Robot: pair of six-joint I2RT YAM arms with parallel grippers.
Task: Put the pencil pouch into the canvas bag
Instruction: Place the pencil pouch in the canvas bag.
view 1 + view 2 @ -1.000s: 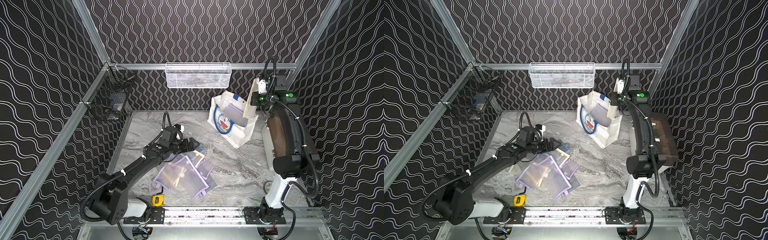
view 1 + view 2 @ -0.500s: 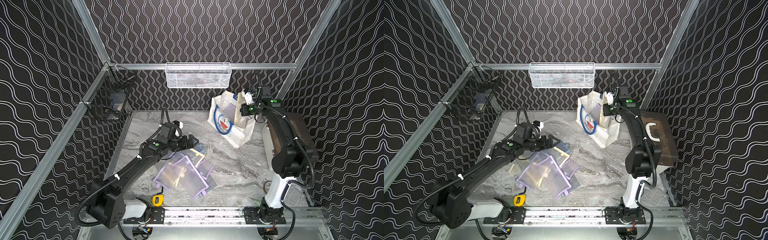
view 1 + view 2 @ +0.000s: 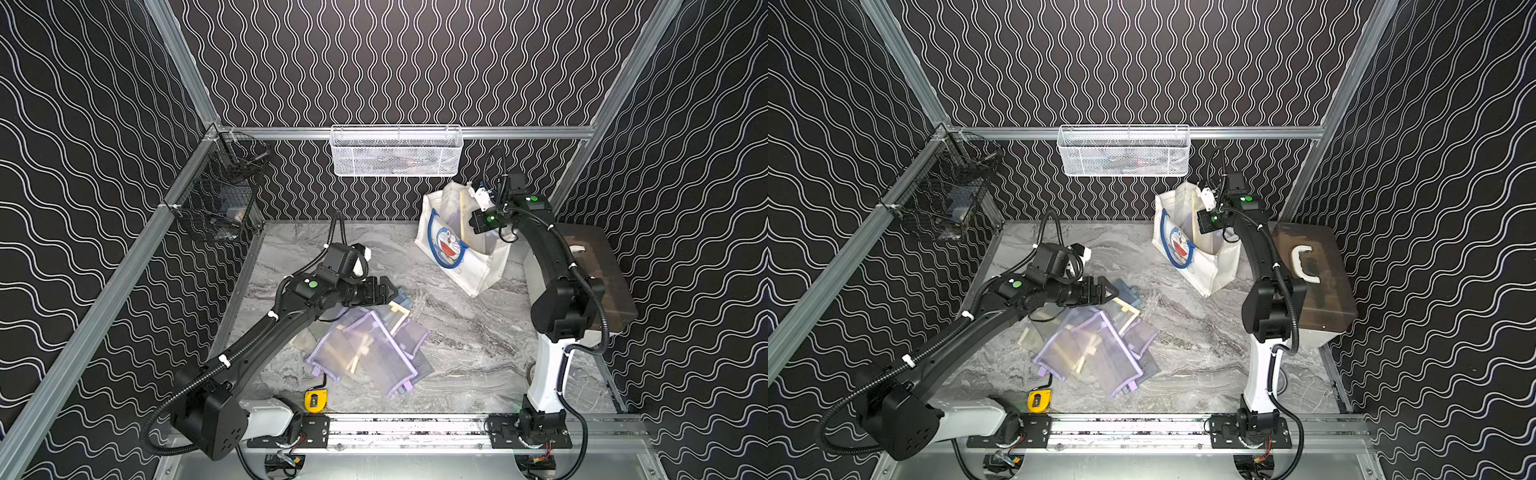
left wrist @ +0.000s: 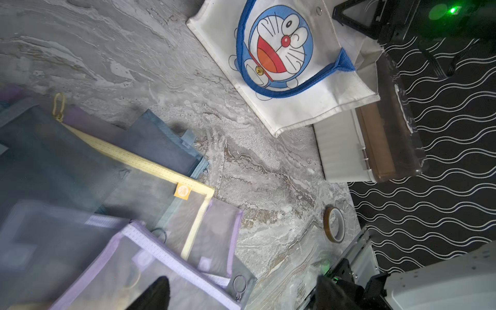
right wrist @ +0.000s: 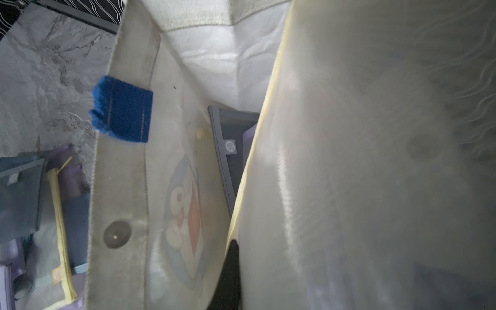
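- Right wrist view: right pincer (image 5: 236, 268) was pressed together on the pencil pouch (image 5: 349, 161). One black finger showed at bottom centre of frame, against the pouch's yellow-trimmed edge.
- Pouch was translucent mesh and filled the right half of that frame. Its yellow edge, the long axis, ran steeply from top centre down to the finger, pointing into the open mouth of the canvas bag (image 5: 126, 188).
- Pouch lay straight ahead of the pincer, partly inside the bag; could not tell how deep. A grey pouch (image 5: 230, 166) lay in the bag beyond it.
- Judgement: next move looked like pushing further in along that axis, then letting go. Risk was the pouch edge catching on the bag rim.
- Right arm was the one at the bag, upper right of centre in both top views.
- Left pincer (image 3: 388, 291) was spread wide and empty, over the pile of pouches (image 3: 365, 353) at frame centre, well apart from the bag.
- Writing: cartoon cat face (image 4: 279, 51) was printed on the bag side, no words seen.
- Orange tag (image 4: 183, 191) on a yellow-trimmed pouch in the pile and white tag (image 5: 230, 147) on the grey pouch carried marks too small to read.
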